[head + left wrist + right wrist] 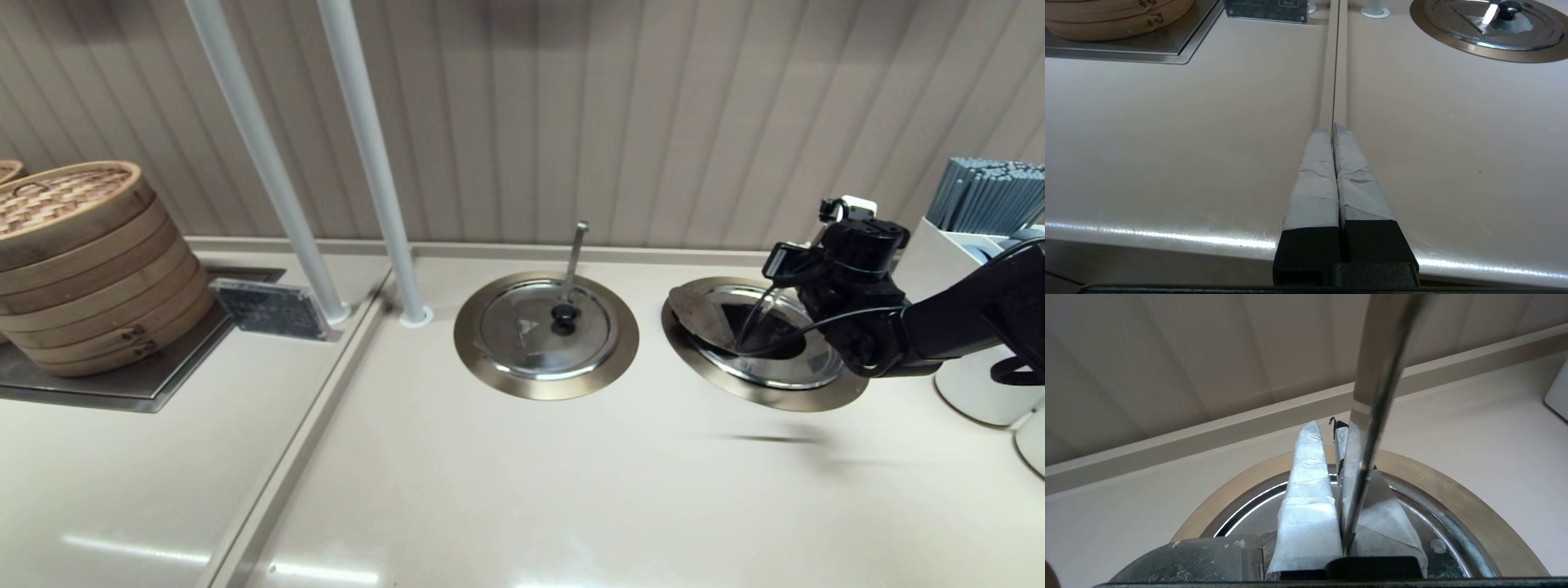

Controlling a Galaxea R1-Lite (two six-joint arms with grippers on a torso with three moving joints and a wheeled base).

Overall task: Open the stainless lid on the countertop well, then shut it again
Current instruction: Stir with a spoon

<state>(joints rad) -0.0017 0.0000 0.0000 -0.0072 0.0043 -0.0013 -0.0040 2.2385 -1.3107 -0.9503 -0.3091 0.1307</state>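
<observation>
Steel gleams at right of the head frame, where the stainless lid (709, 309) stands tilted over the countertop well (763, 394), exposing its dark interior. The right wrist view shows the right pincer (1327, 433) with taped fingers (1306, 498) drawn narrow beside the ladle handle (1372, 416); what they clamp cannot be told. The left wrist view alone shows the left pincer (1333, 130) pressed together above the desk (1167, 143). Lettering on a small placard (269, 309) is unreadable.
</observation>
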